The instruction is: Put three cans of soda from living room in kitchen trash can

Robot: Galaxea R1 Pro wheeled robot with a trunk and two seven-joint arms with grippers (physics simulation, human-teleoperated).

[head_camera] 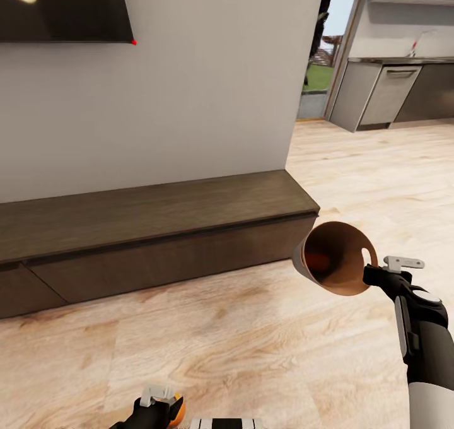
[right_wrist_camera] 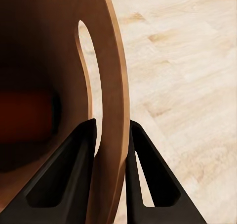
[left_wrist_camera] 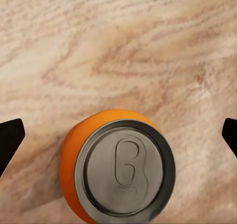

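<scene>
A: Left gripper carries the orange can, but I cannot tell how firmly; a bump could drop it.

B: Right gripper is clamped on the bin rim. It's tilted; anything inside may spill.

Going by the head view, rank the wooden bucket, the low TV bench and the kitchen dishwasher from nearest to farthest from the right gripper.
1. Wooden bucket: its rim is clamped in the right gripper.
2. Low TV bench: to the gripper's left, along the wall.
3. Kitchen dishwasher: far ahead, in the kitchen past the wall.
</scene>
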